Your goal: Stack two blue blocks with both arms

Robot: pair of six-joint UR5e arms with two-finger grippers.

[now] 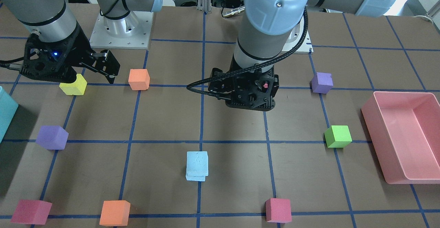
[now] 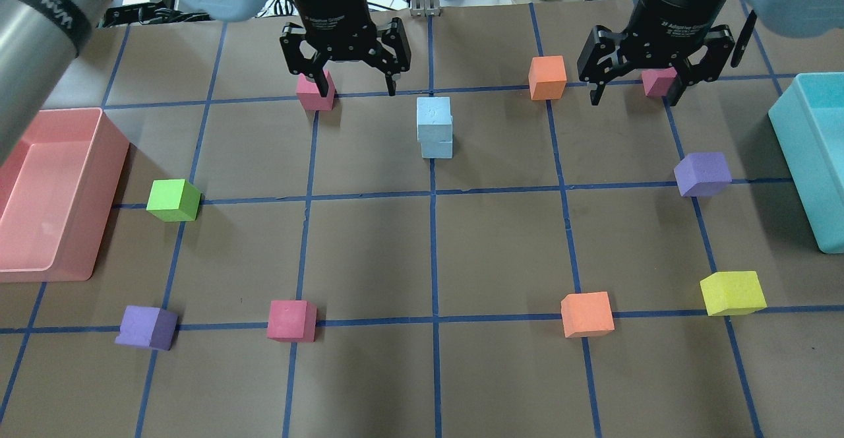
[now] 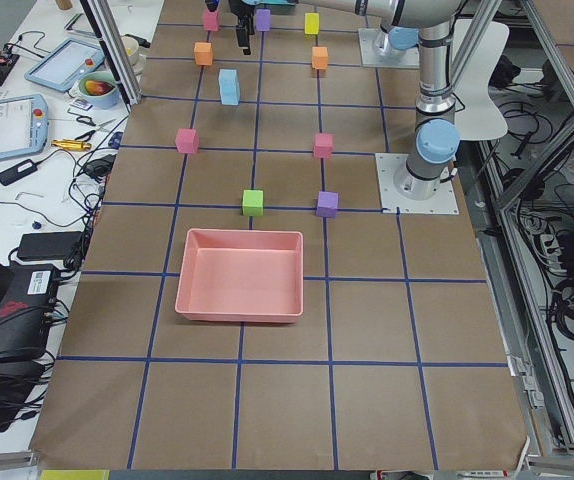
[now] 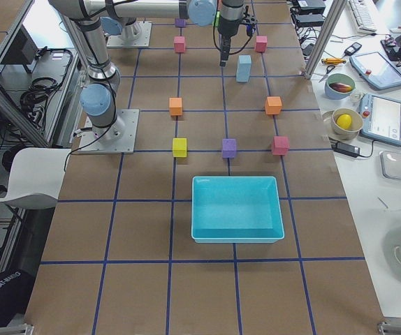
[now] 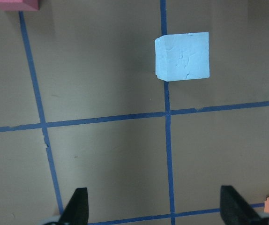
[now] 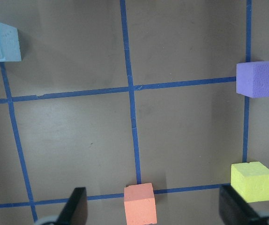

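On the robot's side of the blue stack [image 2: 435, 136], the left gripper [image 2: 357, 88] hangs spread and empty. The right gripper [image 2: 634, 97], further to the stack's right, is also spread and empty. Both stand apart from it, probably so nothing nudges it. In the stack, the top block [image 2: 434, 117] rests on the bottom block [image 2: 438, 150], slightly skewed; stacking looks done.

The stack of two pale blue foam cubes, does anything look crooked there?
Slightly. The upper pale blue foam cube sits shifted on the lower pale blue cube, so their edges do not line up. The stack itself stands upright.
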